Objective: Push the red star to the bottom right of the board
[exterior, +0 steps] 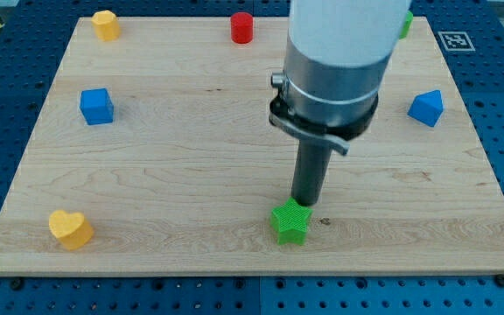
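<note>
Just above green star (290, 222): my tip (305, 205); no legible writing.

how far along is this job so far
Done: nothing; no red block sits bottom right. In hand: my tip is right by the green star, bottom centre. Left: everything; no red star shows, only a red cylinder at the view's top.

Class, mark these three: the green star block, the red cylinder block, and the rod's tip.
green star block (290, 222), camera view, centre of its top face
red cylinder block (241, 27), camera view, middle of its side
my tip (305, 206), camera view, rod's lower end, just above the star
</note>
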Action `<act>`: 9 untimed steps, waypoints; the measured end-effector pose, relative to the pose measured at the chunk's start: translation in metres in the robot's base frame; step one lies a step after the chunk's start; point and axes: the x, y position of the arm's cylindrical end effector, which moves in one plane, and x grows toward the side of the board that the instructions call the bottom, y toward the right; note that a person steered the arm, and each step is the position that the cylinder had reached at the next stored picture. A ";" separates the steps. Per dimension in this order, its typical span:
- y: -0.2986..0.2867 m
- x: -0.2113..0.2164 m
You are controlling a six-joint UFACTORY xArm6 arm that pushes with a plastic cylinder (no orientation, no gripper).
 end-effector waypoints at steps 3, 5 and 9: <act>-0.043 -0.142; -0.035 -0.181; 0.008 -0.158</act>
